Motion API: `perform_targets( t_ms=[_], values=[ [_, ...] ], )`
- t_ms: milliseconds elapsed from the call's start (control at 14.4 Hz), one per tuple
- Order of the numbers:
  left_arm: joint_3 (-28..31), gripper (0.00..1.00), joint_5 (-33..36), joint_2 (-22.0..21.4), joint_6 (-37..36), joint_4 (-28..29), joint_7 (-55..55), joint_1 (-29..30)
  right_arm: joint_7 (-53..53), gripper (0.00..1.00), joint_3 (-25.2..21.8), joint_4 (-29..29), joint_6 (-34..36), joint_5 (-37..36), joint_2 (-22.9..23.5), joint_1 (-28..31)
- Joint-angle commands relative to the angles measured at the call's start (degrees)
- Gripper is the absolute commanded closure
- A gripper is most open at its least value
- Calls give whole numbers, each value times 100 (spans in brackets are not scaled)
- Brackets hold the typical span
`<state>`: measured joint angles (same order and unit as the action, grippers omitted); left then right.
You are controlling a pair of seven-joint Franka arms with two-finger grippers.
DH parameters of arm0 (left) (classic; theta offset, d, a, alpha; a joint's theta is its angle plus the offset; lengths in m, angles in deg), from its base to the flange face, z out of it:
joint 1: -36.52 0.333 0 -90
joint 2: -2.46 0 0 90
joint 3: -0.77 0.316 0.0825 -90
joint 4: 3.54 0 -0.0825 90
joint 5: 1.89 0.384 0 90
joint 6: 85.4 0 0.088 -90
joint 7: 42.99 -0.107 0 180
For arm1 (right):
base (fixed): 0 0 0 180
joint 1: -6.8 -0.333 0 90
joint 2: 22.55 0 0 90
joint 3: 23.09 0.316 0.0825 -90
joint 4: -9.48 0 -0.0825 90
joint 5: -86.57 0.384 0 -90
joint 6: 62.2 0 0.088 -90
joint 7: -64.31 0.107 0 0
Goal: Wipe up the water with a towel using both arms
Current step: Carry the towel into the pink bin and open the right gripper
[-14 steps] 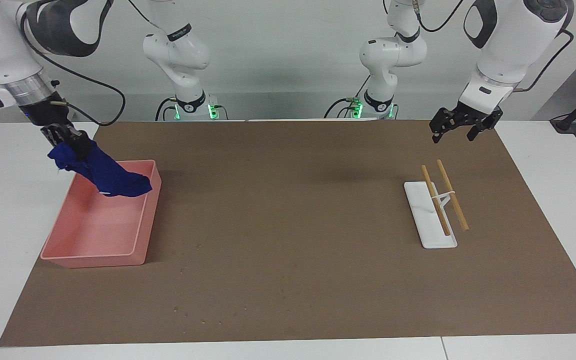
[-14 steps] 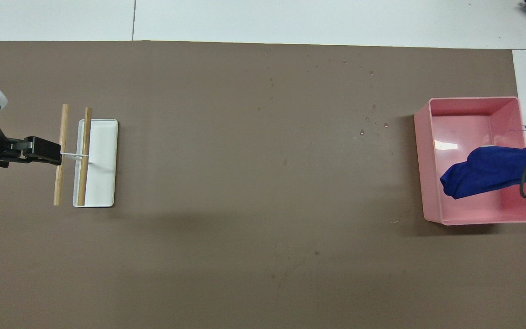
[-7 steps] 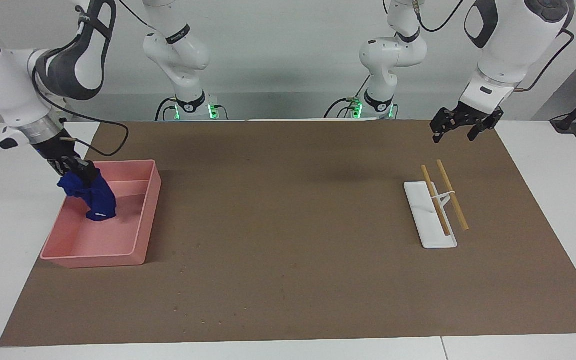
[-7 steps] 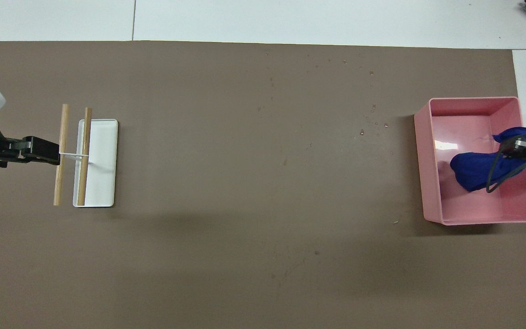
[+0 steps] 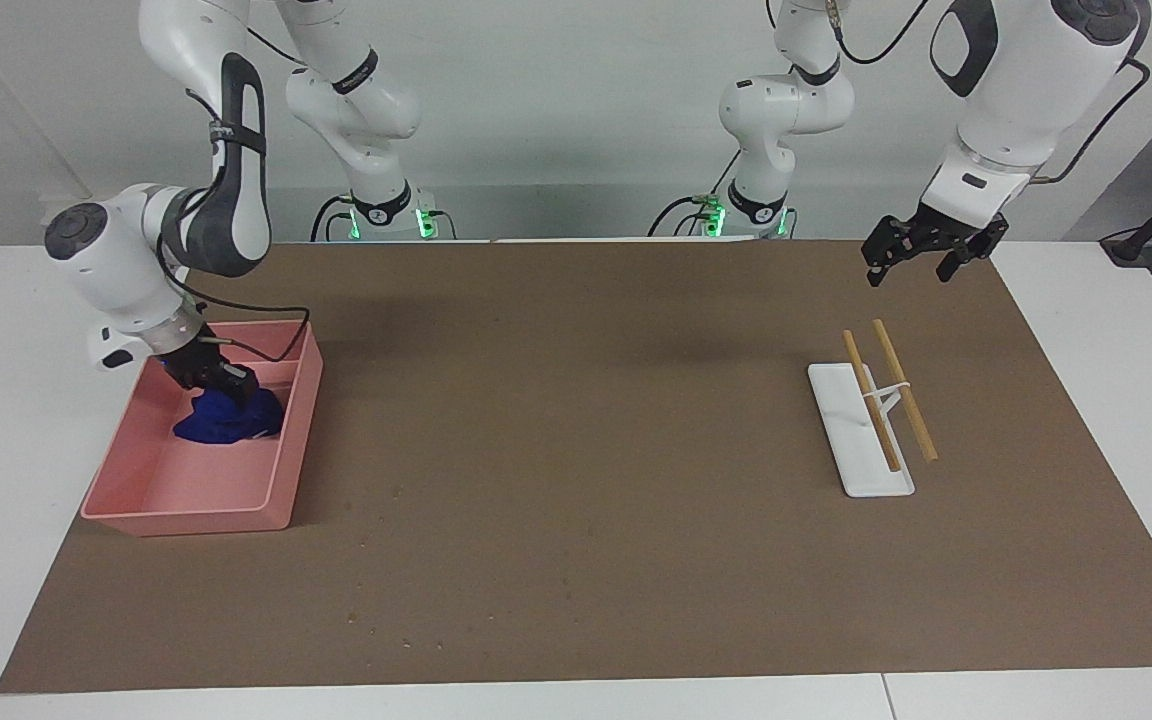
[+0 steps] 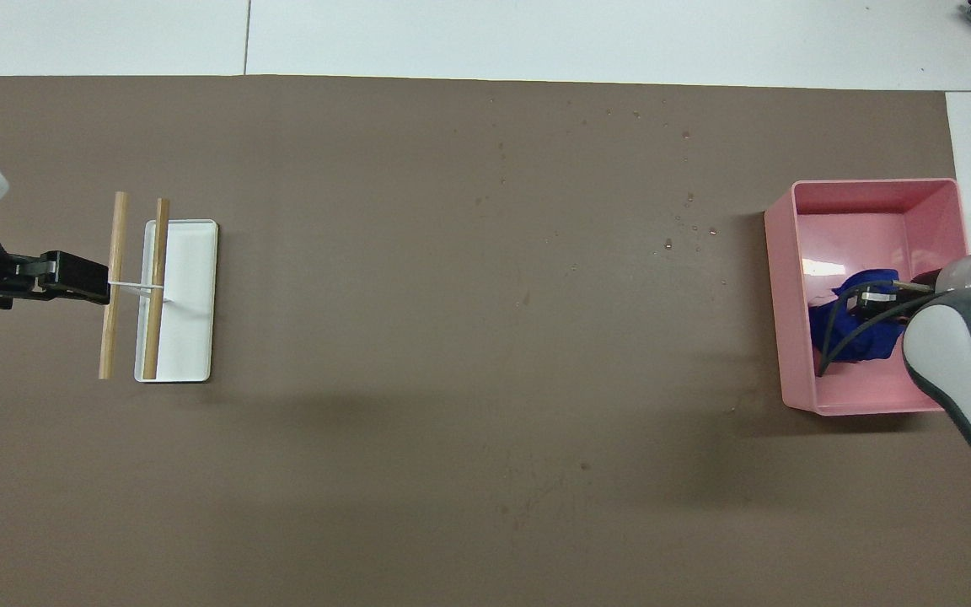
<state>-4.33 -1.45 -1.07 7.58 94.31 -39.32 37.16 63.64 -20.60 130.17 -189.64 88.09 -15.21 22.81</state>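
Observation:
The deep blue towel (image 5: 226,427) (image 6: 866,343) lies bunched on the floor of the pink tray (image 5: 186,518) (image 6: 865,199) at the right arm's end of the table. My right gripper (image 5: 224,384) (image 6: 873,299) is down inside the tray, pressed onto the top of the towel. Small water drops (image 6: 692,224) dot the brown mat beside the tray and farther from the robots. My left gripper (image 5: 911,262) (image 6: 81,287) hangs open and empty in the air over the mat at the left arm's end, where that arm waits.
A white flat stand (image 5: 858,455) (image 6: 186,295) with two wooden sticks (image 5: 904,390) (image 6: 113,287) across it lies at the left arm's end. The brown mat (image 5: 576,450) covers most of the white table. The right arm's elbow leans over the tray's edge.
The right arm has swung down and lowered the hanging towel into the pink tray, where it now lies bunched. The left arm has stayed still.

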Motion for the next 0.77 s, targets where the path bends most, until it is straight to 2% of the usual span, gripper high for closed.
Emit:
perform_targets(
  t_ms=[0,209,488,697],
  values=[
    [-34,0,79,-95,62,94,-59,69,31,2,15,43,-9,-232,-197,34],
    [-34,0,79,-69,-8,7,-59,42,5,1,50,-203,490,-232,-443,34],
    [-17,0,79,-113,-104,-20,-68,69,23,0,164,-457,1052,-214,-1101,-115],
    [-17,0,79,-148,-122,-11,-68,69,258,0,173,-1282,2140,-162,-1182,-518]
  ],
)
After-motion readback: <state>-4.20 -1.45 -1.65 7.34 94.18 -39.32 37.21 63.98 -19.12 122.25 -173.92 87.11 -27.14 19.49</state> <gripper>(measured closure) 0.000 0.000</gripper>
